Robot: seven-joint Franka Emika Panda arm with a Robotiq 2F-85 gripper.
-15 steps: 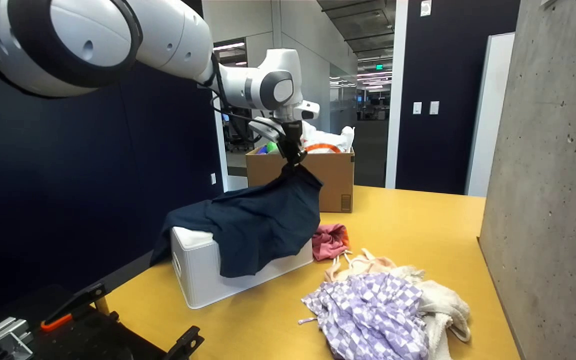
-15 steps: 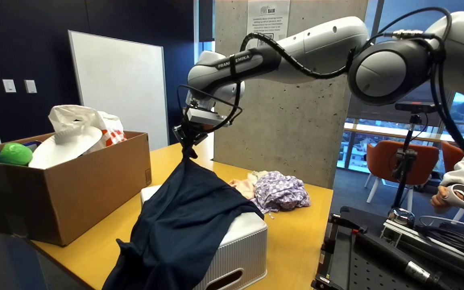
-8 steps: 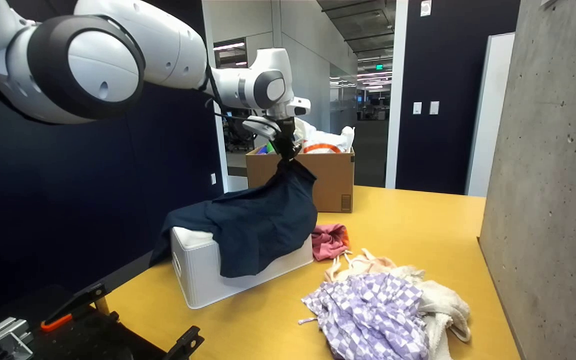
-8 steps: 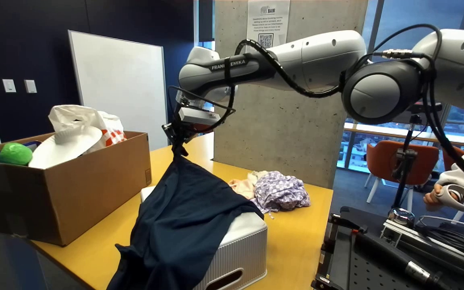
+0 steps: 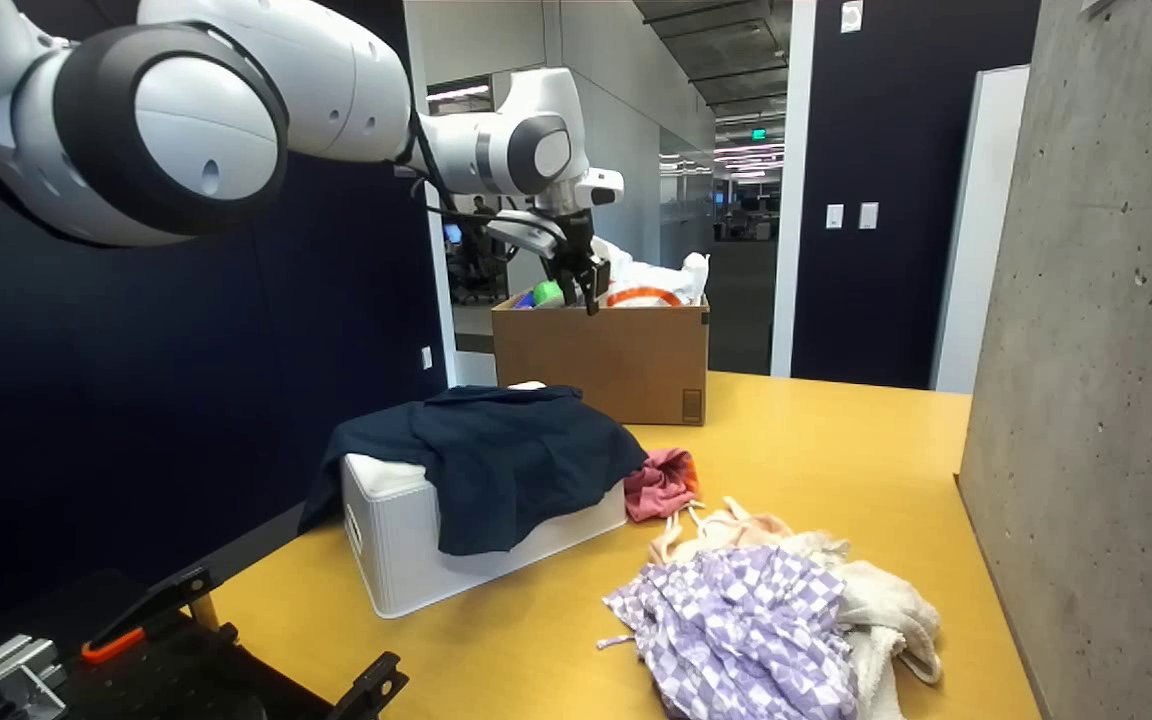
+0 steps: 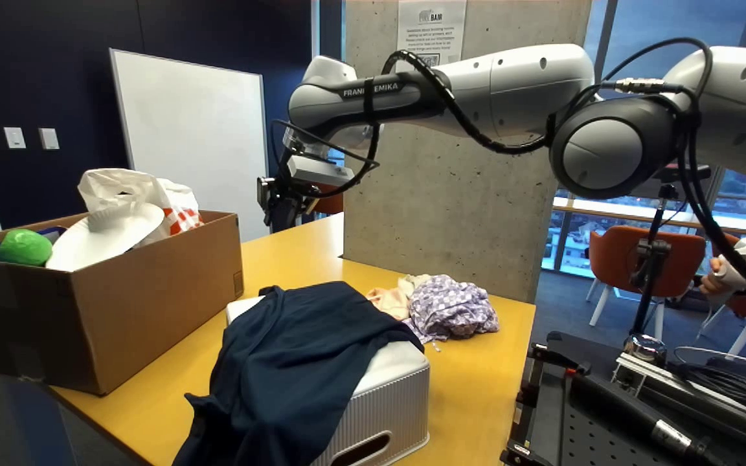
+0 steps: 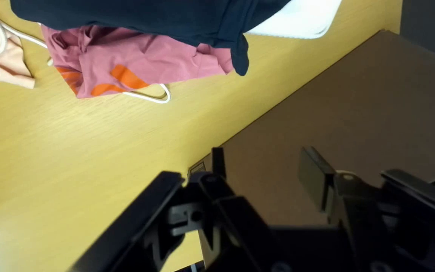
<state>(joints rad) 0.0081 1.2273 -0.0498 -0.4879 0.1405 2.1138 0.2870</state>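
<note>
My gripper (image 7: 264, 166) stands open with nothing between its fingers. In an exterior view the gripper (image 5: 581, 298) hangs above the far end of a navy cloth (image 5: 496, 450), apart from it, with the cardboard box (image 5: 626, 365) behind. The cloth lies draped over a low white ribbed stool-like box (image 6: 389, 395), one part hanging off the table side. At the top of the wrist view, the navy cloth (image 7: 138, 15) partly covers a pink cloth (image 7: 142, 60) with orange marks and a white cord.
On the table (image 5: 816, 430) lie a purple checkered cloth (image 5: 736, 620), a cream cloth (image 5: 886, 600) and a peach cloth (image 5: 726, 535). The cardboard box (image 6: 166, 310) holds bags and a green ball (image 6: 24, 247). A concrete wall (image 5: 1096, 320) borders the table.
My gripper was shut on the navy cloth's raised corner and shifted slightly; now it has let go, opened and risen a little. The corner has dropped onto the white box.
</note>
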